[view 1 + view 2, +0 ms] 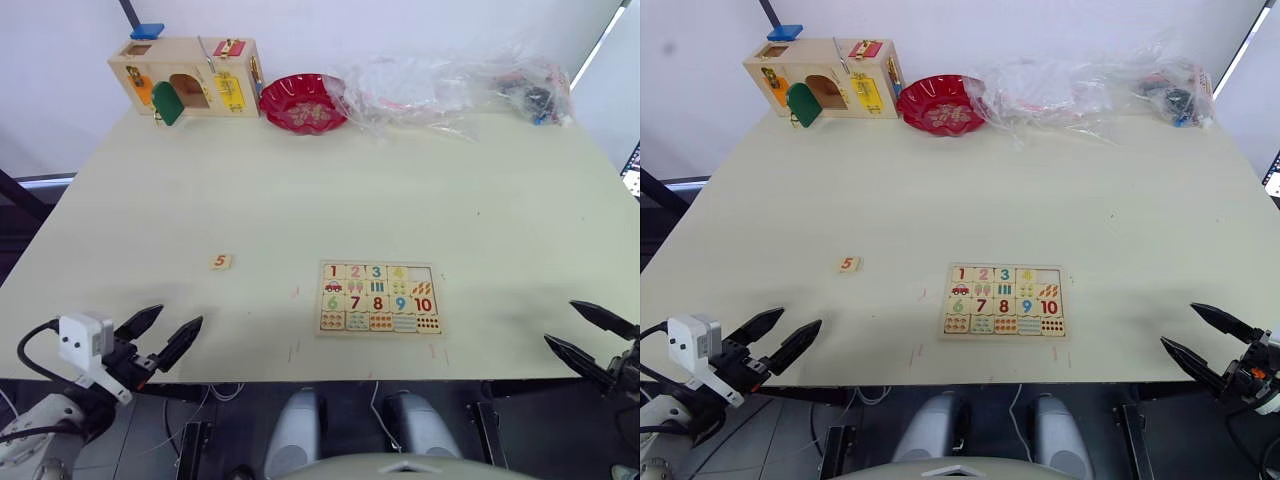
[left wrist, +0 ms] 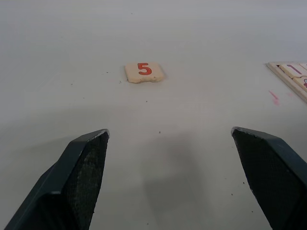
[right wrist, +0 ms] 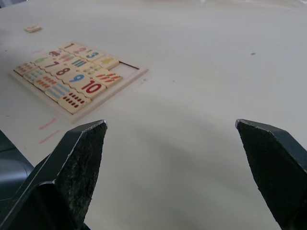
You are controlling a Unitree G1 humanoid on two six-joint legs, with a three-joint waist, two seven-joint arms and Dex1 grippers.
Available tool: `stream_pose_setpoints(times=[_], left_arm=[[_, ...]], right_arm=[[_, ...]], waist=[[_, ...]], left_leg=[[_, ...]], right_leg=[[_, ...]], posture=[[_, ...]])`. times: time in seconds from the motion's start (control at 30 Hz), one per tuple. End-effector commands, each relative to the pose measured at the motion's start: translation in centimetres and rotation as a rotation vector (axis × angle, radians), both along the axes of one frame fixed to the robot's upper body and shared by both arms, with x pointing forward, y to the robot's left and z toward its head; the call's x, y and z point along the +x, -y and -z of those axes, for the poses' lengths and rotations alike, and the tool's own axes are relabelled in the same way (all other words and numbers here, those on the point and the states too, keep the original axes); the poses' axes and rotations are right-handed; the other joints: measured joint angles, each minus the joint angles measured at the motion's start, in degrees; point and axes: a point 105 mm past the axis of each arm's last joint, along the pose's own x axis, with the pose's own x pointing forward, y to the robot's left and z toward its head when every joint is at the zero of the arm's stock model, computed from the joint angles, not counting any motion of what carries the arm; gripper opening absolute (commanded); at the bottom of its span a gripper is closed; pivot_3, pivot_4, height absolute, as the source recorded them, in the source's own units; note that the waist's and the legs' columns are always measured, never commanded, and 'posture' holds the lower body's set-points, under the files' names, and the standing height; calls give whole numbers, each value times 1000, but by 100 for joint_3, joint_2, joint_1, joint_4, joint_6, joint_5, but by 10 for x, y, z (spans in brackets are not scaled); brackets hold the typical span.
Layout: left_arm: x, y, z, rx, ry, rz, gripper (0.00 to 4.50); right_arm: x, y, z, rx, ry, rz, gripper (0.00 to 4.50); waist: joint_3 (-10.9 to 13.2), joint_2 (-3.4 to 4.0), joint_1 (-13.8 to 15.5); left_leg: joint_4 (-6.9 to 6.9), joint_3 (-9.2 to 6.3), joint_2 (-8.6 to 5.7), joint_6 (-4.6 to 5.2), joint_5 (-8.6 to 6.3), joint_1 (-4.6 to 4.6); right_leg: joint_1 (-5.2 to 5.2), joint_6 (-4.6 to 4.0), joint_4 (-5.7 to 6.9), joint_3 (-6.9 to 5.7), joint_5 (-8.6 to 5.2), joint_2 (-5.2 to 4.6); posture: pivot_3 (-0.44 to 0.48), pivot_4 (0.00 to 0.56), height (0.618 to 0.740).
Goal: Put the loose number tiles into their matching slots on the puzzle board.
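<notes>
left gripper (image 1: 160,336) spread and empty; reach to the 5 tile (image 1: 221,262), pinch its edges; carry to the puzzle board's (image 1: 380,298) bare top-row slot (image 1: 423,272).

Readable on the puzzle board (image 1: 438,299): numerals 1, 2, 3 and a faint yellow 4 along its far row, then 6, 7, 8, 9, 10 along the middle row. Readable on a loose tile (image 1: 221,262) lying on the table (image 1: 300,190) apart from the board, toward the left: an orange-red 5. Nothing else legible.
</notes>
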Motion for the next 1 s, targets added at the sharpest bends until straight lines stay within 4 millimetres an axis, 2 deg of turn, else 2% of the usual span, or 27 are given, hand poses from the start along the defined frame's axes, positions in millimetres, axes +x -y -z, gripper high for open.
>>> stream_pose_setpoints(times=[0.03, 0.37, 0.6, 0.77, 0.93, 1.0], left_arm=[[4, 0, -10, 22, 39, 25, 4342], [23, -1, -18, 67, 23, 127, 4342], [39, -2, -31, 113, -18, 321, 4342], [69, -14, -41, 244, 17, 426, 4342], [89, -20, -50, 211, -63, 578, 4342], [101, -21, -52, 239, -74, 625, 4342]], right_arm=[[0, 3, -11, -35, 42, -1, 4500], [-10, -13, -20, -39, 50, -26, 4500], [-7, -43, -41, -30, 99, -151, 4500], [5, -59, -57, -116, 157, -329, 4500], [15, -58, -72, -114, 135, -422, 4500], [10, -54, -74, -89, 86, -460, 4500]], waist=[[0, 0, 1], [-4, -2, 20], [-5, 0, 17], [-4, 0, 26], [-4, -6, 41], [-4, -6, 39]], left_leg=[[0, 0, 0, 0, 0, 0], [-2, 4, 2, 0, 0, 0], [-4, 5, 4, 0, 0, 1], [-4, 9, 2, 0, 0, 4], [-4, 5, -2, 0, 0, -6], [-4, 4, -3, 0, 0, -11]], right_leg=[[0, 0, 0, 0, 0, 0], [0, 7, -2, 4, -4, -1], [-2, 9, -1, 3, -6, 2], [-2, 8, -2, 3, -4, 2], [-6, 1, -4, -2, 2, 4], [-9, 8, -5, -2, 7, 4]], posture=[[0, 150, 740], [0, 150, 740], [0, 150, 740], [0, 150, 740], [0, 150, 740], [0, 150, 740]])
